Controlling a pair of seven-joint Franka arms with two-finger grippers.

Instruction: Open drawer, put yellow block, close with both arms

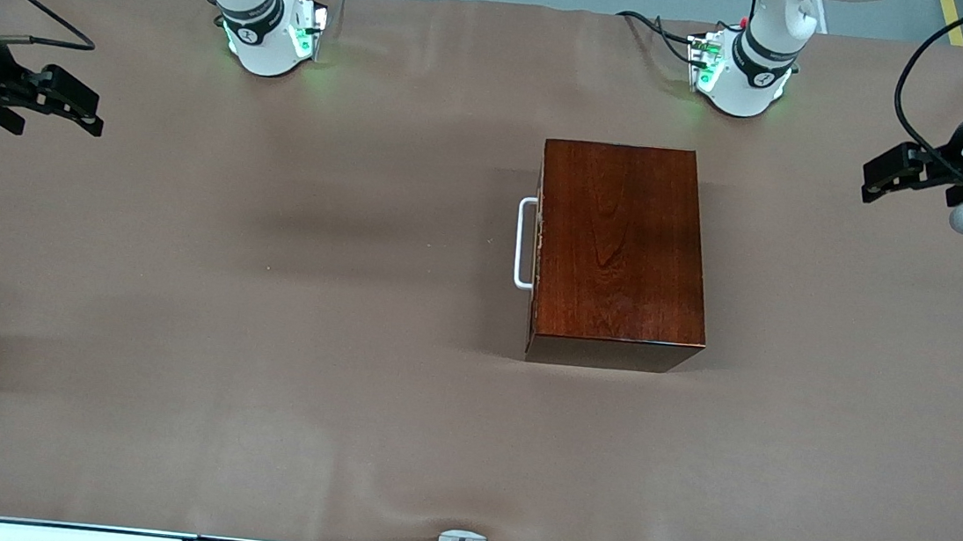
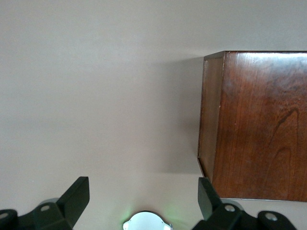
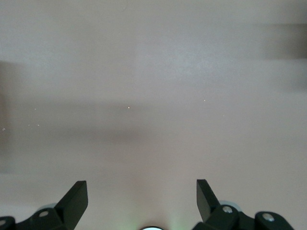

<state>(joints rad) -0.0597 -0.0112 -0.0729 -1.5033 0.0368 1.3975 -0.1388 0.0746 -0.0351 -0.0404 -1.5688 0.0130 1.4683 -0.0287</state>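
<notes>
Presently, a glossy mahogany box (image 1: 620,253) is seen on the brown table cover (image 1: 261,355), toward the left arm's end of the table and near the table's middle in depth. The drawer (image 1: 538,249) is found fully shut, its dark front flush w/ the box side that faces the right arm's end. A white U-shaped handle (image 1: 525,243) is fixed to that front and stands out from it. No contact w/ either gripper is noted.

The yellow block cannot be found in any view.

Left gripper (image 1: 884,175) is held up in the air over the left arm's end of the table, well apart from the box. Its jaws are seen spread wide in the left wrist view (image 2: 141,194), w/ nothing between them. One corner and top of the box (image 2: 259,124) are caught in that view, apart from the fingers (image 2: 76,194).

Right gripper (image 1: 73,103) is held up over the right arm's end of the table, well apart from the box and handle. Jaws are likewise spread wide in the right wrist view (image 3: 141,194), nothing gripped; only bare table cover is shown under them.

Both arm bases (image 1: 274,38) (image 1: 743,79) are lit green along the edge of the table farthest from the front camera.
</notes>
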